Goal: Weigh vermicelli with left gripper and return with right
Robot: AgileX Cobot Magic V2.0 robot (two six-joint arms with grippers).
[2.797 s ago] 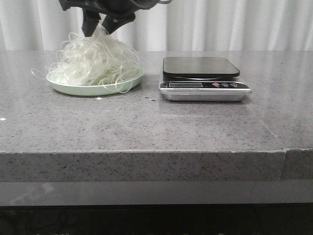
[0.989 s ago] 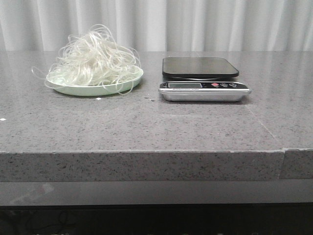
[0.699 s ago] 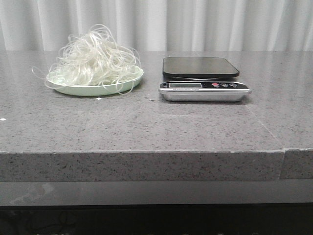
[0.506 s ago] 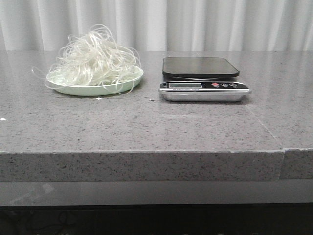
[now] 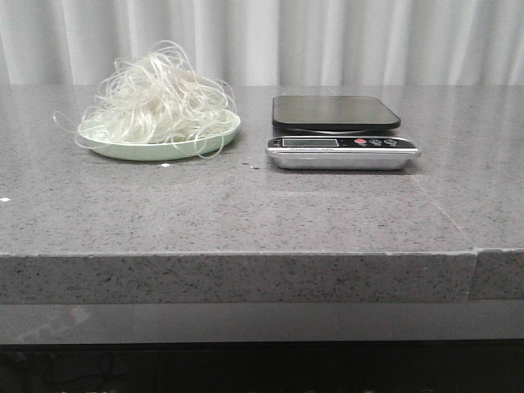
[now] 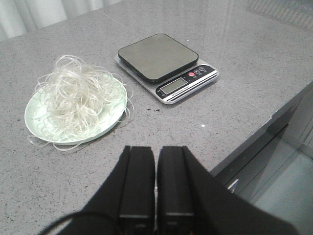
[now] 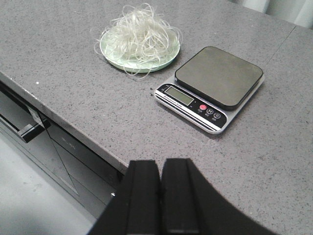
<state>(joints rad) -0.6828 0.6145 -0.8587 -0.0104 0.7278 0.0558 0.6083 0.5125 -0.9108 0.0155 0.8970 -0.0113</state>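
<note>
The vermicelli [image 5: 157, 102], a fluffy white tangle, lies on the pale green plate [image 5: 123, 150] at the table's left. It also shows in the left wrist view [image 6: 73, 100] and the right wrist view [image 7: 139, 34]. The kitchen scale [image 5: 340, 131] stands to the right of the plate, and its black platform [image 6: 157, 56] has nothing on it. My left gripper [image 6: 156, 149] is shut and empty, held high near the table's front edge. My right gripper [image 7: 160, 162] is shut and empty, also high above the front edge. Neither gripper shows in the front view.
The grey speckled table [image 5: 262, 213] has a seam at the right front [image 5: 476, 254]. White curtains hang behind it. The wrist views show the table's front edge and the floor below it [image 7: 29, 205].
2.8 s ago a gripper was down on the vermicelli over the plate. It has since left the front view, and the vermicelli stays heaped on the plate. Nothing has moved in the last second.
</note>
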